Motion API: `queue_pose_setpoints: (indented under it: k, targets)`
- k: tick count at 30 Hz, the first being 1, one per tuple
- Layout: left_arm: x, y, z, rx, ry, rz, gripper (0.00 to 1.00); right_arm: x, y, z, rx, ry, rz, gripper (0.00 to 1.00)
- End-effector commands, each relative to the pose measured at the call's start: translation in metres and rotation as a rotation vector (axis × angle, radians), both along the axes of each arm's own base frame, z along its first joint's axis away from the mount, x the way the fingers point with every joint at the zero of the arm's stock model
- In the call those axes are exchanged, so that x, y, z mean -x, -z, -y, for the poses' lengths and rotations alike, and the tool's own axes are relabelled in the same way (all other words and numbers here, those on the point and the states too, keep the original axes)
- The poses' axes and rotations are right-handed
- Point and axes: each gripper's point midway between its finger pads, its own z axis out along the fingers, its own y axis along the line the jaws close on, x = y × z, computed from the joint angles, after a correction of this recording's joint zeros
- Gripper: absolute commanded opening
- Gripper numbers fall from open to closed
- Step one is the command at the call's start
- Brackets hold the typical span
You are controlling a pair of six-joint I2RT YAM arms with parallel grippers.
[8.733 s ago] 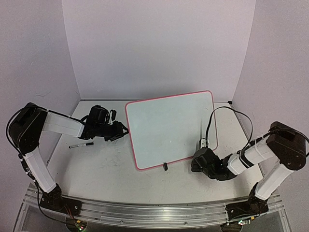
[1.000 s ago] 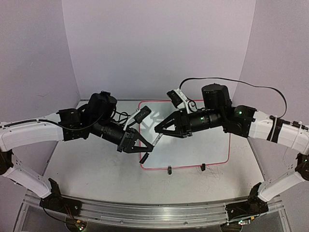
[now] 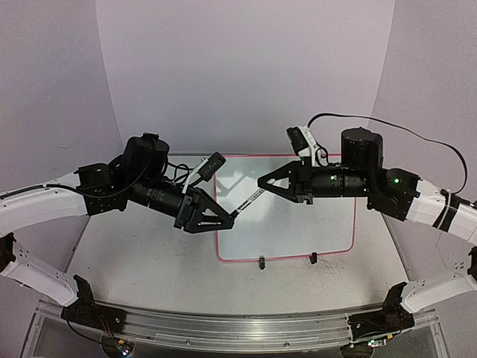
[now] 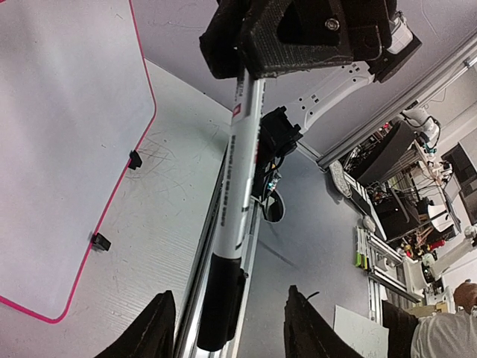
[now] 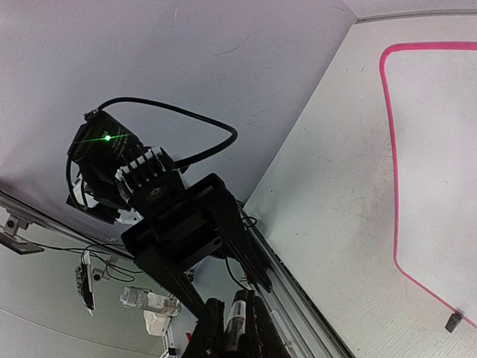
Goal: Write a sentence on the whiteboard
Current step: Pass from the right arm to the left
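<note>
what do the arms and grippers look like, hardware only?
White link shells with black joint housings on the left arm and right arm. The left gripper and right gripper are black with tapering triangular fingers. A black cable loops over the right arm, which shows green lights.

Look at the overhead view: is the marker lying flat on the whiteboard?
No, the marker is held in the air by the right gripper, above the whiteboard.
</note>
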Motion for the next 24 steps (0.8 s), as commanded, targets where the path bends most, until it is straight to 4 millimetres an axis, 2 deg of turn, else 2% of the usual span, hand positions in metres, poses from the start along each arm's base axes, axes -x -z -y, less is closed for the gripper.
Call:
queue_pose_setpoints:
  k: [1, 5, 8, 12, 17, 19, 24]
  targets:
    - [0.001, -0.02, 0.005, 0.054, 0.019, 0.04, 0.5, -0.003, -0.016, 0.002, -0.06, 0.031, 0.014, 0.0]
    - [0.001, -0.019, 0.005, 0.052, 0.022, 0.039, 0.55, -0.002, -0.018, 0.001, -0.082, 0.028, 0.008, 0.0]
    - [0.0, -0.018, 0.005, 0.051, 0.022, 0.042, 0.53, -0.002, -0.02, 0.001, -0.093, 0.024, 0.005, 0.0]
    - [-0.002, -0.02, 0.006, 0.054, 0.015, 0.057, 0.39, 0.0, -0.019, 0.001, -0.098, 0.019, -0.003, 0.0]
    - [-0.007, -0.021, 0.004, 0.052, -0.012, 0.091, 0.14, 0.001, -0.019, 0.003, -0.106, 0.018, -0.001, 0.0]
    - [-0.009, -0.021, 0.003, 0.05, -0.026, 0.108, 0.07, 0.002, -0.017, 0.002, -0.098, 0.014, 0.012, 0.03]
    - [-0.007, -0.022, 0.003, 0.042, -0.005, 0.124, 0.02, 0.006, -0.01, -0.001, -0.063, -0.031, 0.048, 0.64]
